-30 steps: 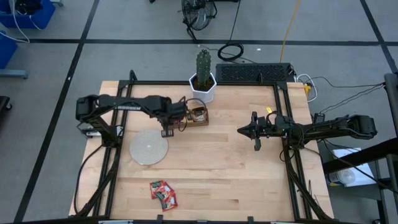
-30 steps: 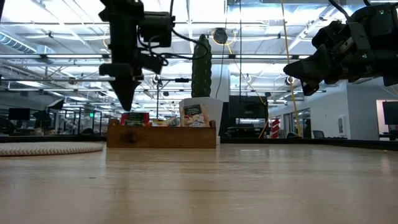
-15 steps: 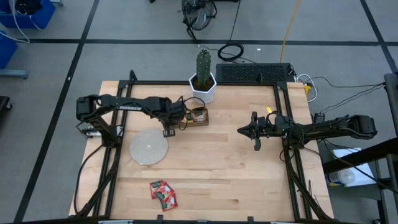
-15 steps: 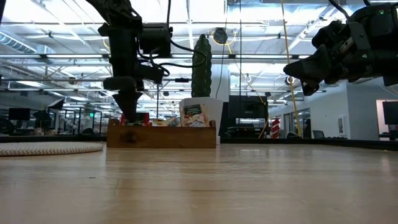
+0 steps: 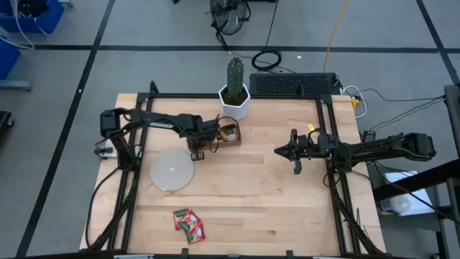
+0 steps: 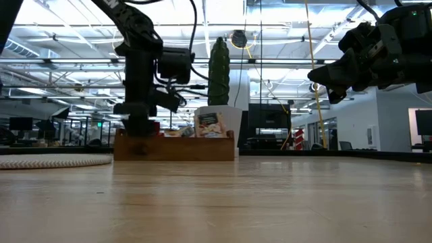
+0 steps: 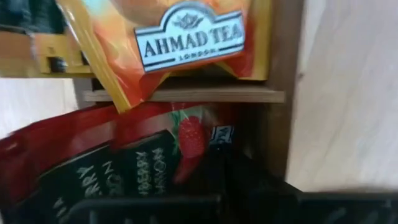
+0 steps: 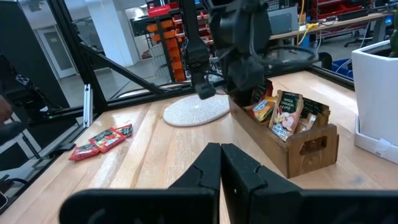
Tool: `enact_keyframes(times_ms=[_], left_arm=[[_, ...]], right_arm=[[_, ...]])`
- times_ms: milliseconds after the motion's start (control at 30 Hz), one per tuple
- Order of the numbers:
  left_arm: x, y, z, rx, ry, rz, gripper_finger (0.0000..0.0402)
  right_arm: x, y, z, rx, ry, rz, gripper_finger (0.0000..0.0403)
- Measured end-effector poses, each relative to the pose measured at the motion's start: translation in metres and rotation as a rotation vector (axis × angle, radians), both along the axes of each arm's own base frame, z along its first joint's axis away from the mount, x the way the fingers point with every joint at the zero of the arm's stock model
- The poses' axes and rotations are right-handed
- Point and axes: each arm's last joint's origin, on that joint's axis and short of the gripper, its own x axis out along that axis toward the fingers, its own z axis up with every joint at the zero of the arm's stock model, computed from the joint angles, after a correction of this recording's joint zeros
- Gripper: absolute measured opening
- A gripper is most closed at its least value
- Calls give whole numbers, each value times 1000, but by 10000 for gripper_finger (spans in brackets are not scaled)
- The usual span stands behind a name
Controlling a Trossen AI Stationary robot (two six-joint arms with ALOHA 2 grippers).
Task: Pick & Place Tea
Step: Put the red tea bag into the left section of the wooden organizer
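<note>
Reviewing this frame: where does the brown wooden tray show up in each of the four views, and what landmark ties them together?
High view: the wooden tray lies just below the white cactus pot, at the left tool.
Low view: left of centre on the table, behind that tool.
Left wrist view: seen from very close, its divider above a red sachet.
Right wrist view: right of centre, sachets standing in it.
Shared landmark: the white cactus pot, except in the left wrist view.

The dark left arm reaches across from its side, wrist bent downward, its dark two-finger left gripper (image 5: pixel 195 153) pointing straight down (fingers closed together). The dark right arm extends level toward the centre, raised, its dark two-finger right gripper (image 8: pixel 221 163) closed, fingertips touching.
</note>
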Motion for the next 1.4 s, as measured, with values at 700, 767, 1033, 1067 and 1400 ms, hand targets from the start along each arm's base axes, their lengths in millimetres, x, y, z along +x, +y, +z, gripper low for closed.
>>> enact_keyframes(times_ms=[700, 767, 1033, 1067, 1400], left_arm=[[-3, -17, 13, 276, 42, 34, 9], [-4, -22, 13, 285, 72, 21, 6], [-15, -69, 63, 299, -3, 27, 8], [-15, -77, 69, 237, -71, 69, 8], [-28, -159, 42, -613, -193, 313, 102]], right_arm=[[0, 0, 0, 0, 0, 0, 0], [0, 0, 0, 0, 0, 0, 0], [0, 0, 0, 0, 1, 0, 0], [0, 0, 0, 1, 4, 0, 0], [0, 0, 0, 0, 0, 0, 0]])
